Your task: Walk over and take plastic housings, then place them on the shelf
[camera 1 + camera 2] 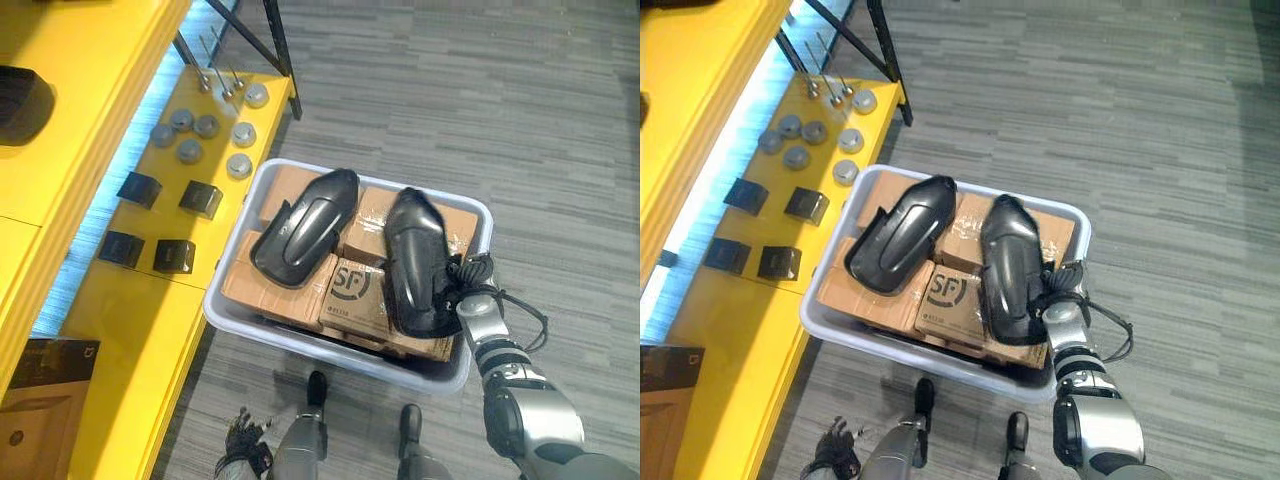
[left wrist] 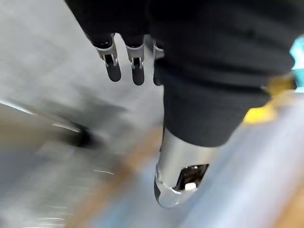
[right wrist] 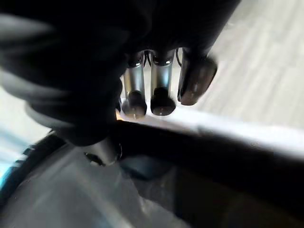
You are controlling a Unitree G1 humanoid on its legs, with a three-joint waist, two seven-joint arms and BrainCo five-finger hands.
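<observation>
We count 2 black housings on boxes [image 1: 352,292] in 1 grey bin [image 1: 300,346]: left housing [image 1: 305,228] and right housing [image 1: 415,258], side by side, apart. We can't count the boxes. The right hand [image 1: 470,275] sits at the right housing's near end; its fingers [image 3: 163,90] are nearly closed, gripping it. The left hand [image 1: 241,441] is low near the floor, released and empty. The yellow shelf [image 1: 130,330], left of the bin, holds 7 grey discs [image 1: 189,151] and 4 black blocks [image 1: 200,199].
</observation>
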